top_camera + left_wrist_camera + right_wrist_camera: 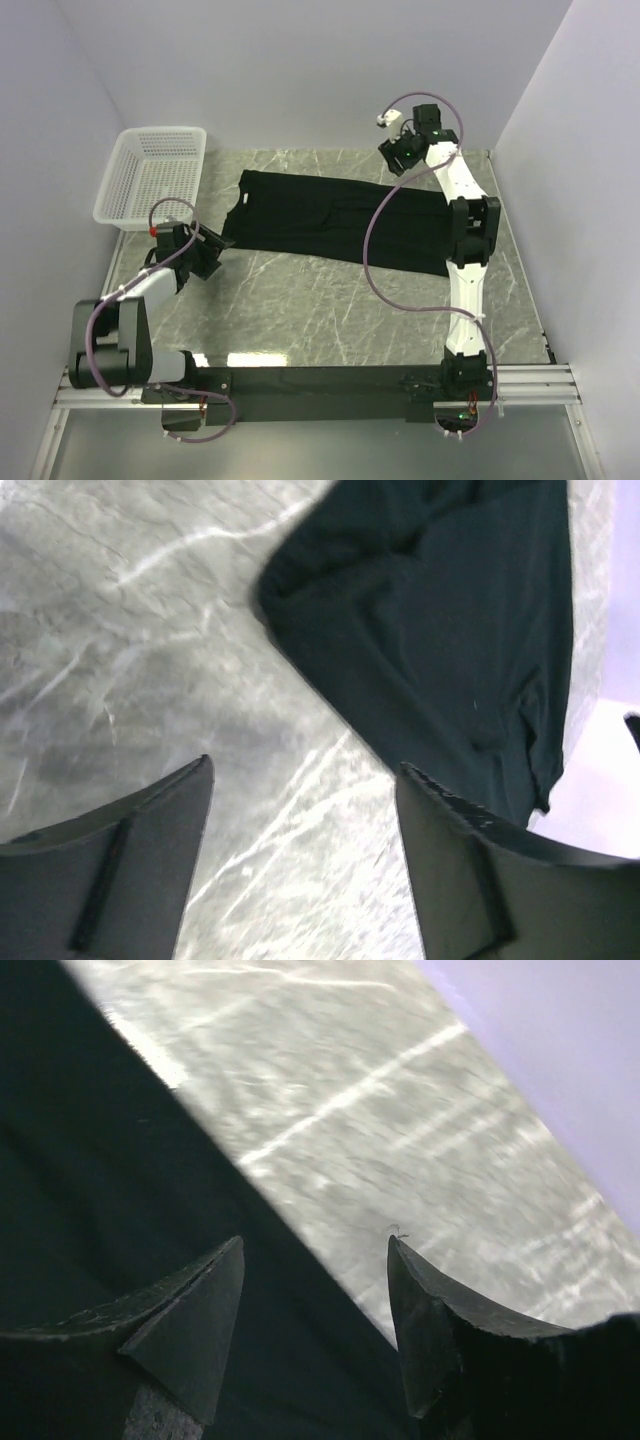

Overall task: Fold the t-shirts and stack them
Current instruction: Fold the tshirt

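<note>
A black t-shirt (330, 215) lies flat across the marble table, folded lengthwise, its collar end at the left. My left gripper (212, 250) is open and empty just left of the shirt's near-left corner; in the left wrist view (305, 770) the shirt (440, 620) lies ahead of the fingers. My right gripper (398, 160) is open and empty above the shirt's far edge at the right; in the right wrist view (315, 1245) the fingers straddle the shirt's edge (120, 1190). No logo shows.
A white mesh basket (152, 176) stands at the far left corner. Light walls close in on the left, back and right. The right arm (468, 240) reaches over the shirt's right end, its cable (375, 250) looping over the cloth.
</note>
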